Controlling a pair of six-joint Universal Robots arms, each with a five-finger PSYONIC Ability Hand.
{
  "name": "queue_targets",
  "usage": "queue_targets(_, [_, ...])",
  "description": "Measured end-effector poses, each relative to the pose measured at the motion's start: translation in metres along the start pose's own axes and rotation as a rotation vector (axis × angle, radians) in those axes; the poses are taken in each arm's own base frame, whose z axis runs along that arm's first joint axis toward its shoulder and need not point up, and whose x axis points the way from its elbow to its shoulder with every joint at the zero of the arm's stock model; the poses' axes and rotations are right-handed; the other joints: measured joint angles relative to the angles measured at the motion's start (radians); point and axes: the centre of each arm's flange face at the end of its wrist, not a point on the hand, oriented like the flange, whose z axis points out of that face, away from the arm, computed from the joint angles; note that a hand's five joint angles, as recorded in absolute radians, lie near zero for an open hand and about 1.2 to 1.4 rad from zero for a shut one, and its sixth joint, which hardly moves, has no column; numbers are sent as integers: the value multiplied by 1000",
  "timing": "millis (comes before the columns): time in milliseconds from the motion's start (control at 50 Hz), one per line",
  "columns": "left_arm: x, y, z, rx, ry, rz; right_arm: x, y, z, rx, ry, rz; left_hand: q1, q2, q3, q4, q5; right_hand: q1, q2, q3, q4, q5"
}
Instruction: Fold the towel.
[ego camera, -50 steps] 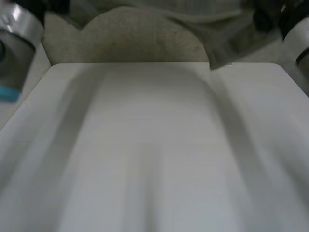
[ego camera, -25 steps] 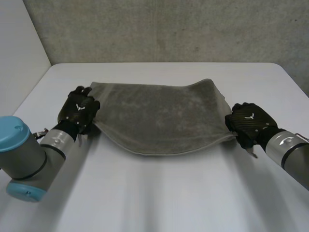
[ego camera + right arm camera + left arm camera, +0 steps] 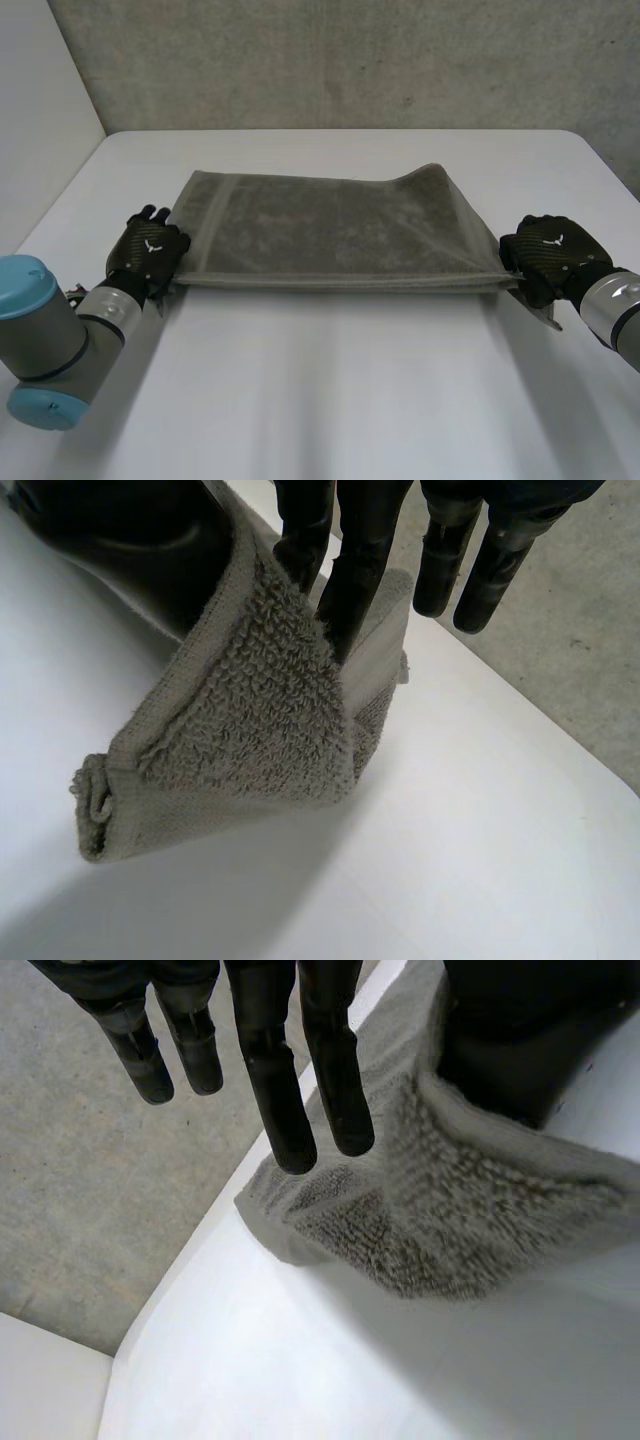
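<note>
1. A white table (image 3: 330,400) stands with rough grey concrete (image 3: 330,60) behind it.
2. A grey towel (image 3: 330,235) spans the table's middle, its near edge pulled straight.
3. The left hand (image 3: 150,250) pinches the towel's near left corner between thumb and straight fingers. The right hand (image 3: 548,255) pinches the near right corner likewise.

White table (image 3: 330,400); grey speckled surface (image 3: 350,60) beyond its far edge; plain white surface (image 3: 40,120) beside left corner.
</note>
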Motion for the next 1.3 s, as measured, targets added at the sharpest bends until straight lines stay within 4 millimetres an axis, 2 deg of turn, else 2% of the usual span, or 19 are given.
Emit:
queue_targets(60, [-1, -1, -1, -1, 2, 15, 0, 0, 0, 0, 0, -1, 304, 313, 0, 0, 304, 0, 0, 0, 0, 0])
queue_targets(100, [-2, -3, -2, 2, 2, 19, 0, 0, 0, -1, 0, -2, 370, 404, 0, 0, 386, 0, 0, 0, 0, 0])
queue_targets(340, [-16, -22, -14, 38, -11, 16, -1, 2, 0, -18, 7, -1, 370, 411, 0, 0, 391, 0, 0, 0, 0, 0])
queue_targets(440, [-21, -24, -15, 45, -18, 15, 0, 7, 4, -38, 7, 5, 370, 411, 0, 0, 391, -178, -172, 0, 0, -190])
queue_targets(540, [-23, -22, -14, 41, -23, 14, 0, 15, 9, -74, 15, 11, 370, 411, 0, 0, 391, -210, -192, 0, 0, -226])
queue_targets(600, [-24, -21, -14, 39, -26, 14, 2, 18, 10, -87, 29, 10, 370, 411, 0, 0, 391, -200, -189, 0, 0, -219])
queue_targets(660, [-25, -20, -14, 36, -29, 14, 4, 18, 11, -91, 43, 9, 370, 411, 0, 0, 391, -6, -1, 0, 0, -32])
queue_targets(860, [-27, -22, -16, 28, -25, 11, 6, 14, 9, -82, 48, -4, 370, 413, 0, 0, 391, -1, 4, 0, 0, -13])
queue_targets(940, [-33, -33, -23, 31, -24, 11, 11, 0, 1, -49, 64, -30, 370, 414, 0, 0, 391, -1, 4, 0, 0, -13])
queue_targets(980, [-37, -41, -27, 36, -25, 13, 16, -15, -8, -10, 82, -51, 370, 414, 0, 0, 391, -1, 4, 0, 0, -13])
queue_targets(1060, [-51, -68, -45, 70, -32, 11, 27, -59, -38, 102, 120, -100, 370, 414, 0, 0, 391, -1, 4, 0, 0, -13])
queue_targets(1160, [-74, -104, -72, 140, -61, -26, 34, -102, -74, 195, 124, -132, 370, 414, 0, 0, 391, -1, 4, 0, 0, -13])
queue_targets(1220, [-88, -117, -83, 174, -87, -73, 38, -116, -86, 210, 111, -134, 370, 416, 0, 0, 391, -1, 4, 0, 0, -13])
queue_targets(1300, [-102, -122, -87, 192, -111, -149, 42, -118, -82, 171, 79, -115, 370, 416, 0, 0, 391, -1, 4, 0, 0, -13])
